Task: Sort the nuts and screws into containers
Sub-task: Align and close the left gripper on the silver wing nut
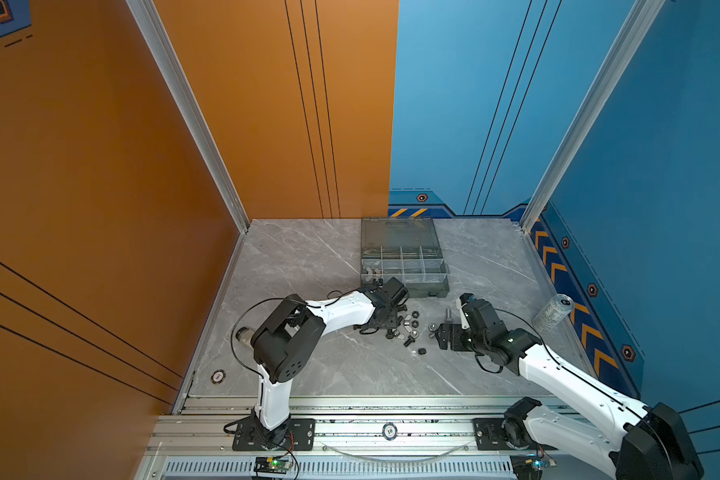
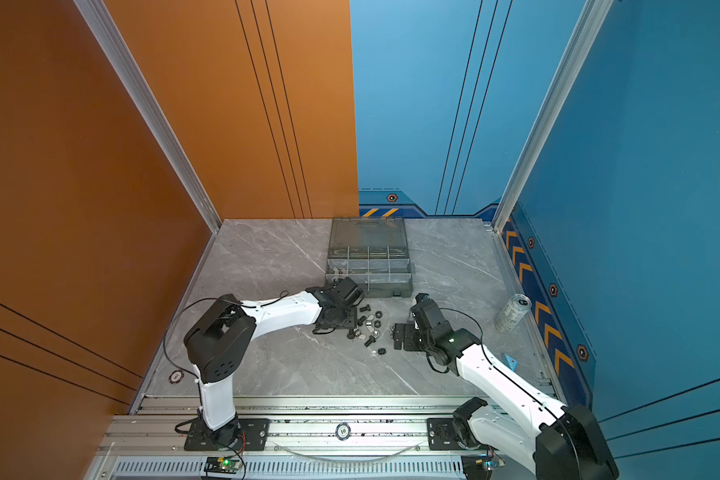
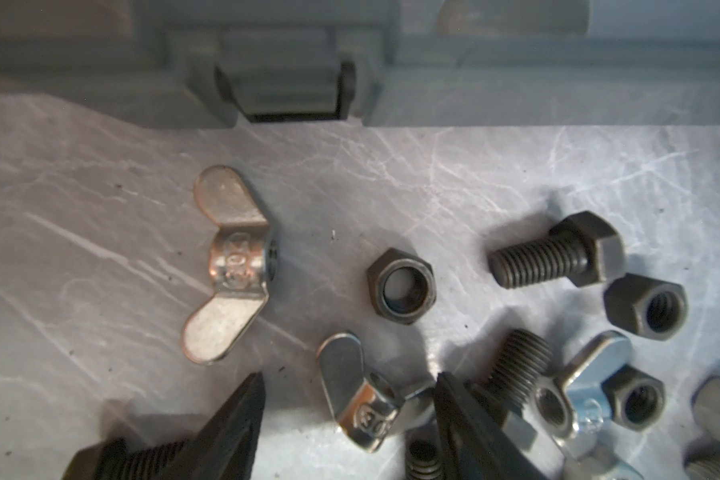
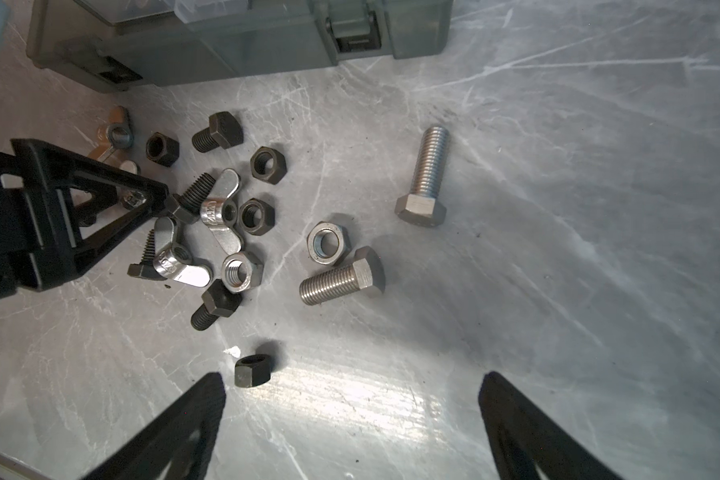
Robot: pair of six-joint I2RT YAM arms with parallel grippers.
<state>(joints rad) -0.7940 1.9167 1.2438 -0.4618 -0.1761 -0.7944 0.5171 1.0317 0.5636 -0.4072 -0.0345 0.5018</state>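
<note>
Currently, the left gripper point(image 3: 352, 378) is positioned low at the left edge of the loose hardware pile point(image 1: 408, 328) on the table point(image 1: 308, 266), just in front of the organizer box point(image 1: 427, 289). Its jaws stand apart and clamp nothing. A silver wing nut point(image 3: 362, 399) lies on the table between them, with one ear touching one fingertip point(image 3: 445, 386) and the opposite fingertip clear of it. A second wing nut point(image 3: 229, 266) lies alone nearer the box. A black hex nut point(image 3: 402, 286) and a short black screw point(image 3: 558, 255) lie close by.

The right gripper point(image 4: 352, 378) hangs over bare table to the right of the pile. Its jaws are spread wide with nothing between them. A lone black nut point(image 4: 252, 370) lies just beside one fingertip. A long silver screw point(image 4: 427, 170) lies apart from the pile. A shorter silver screw point(image 4: 341, 278) lies just beside a silver hex nut point(image 4: 328, 248).

The box lid point(image 1: 400, 232) is open at the rear. Small silver pieces point(image 1: 373, 272) lie in the near-left compartment; their type cannot be told. A drink can point(image 1: 553, 313) sits near the right table edge, well apart from the pile. A poker chip point(image 1: 218, 376) lies near the front-left corner.
</note>
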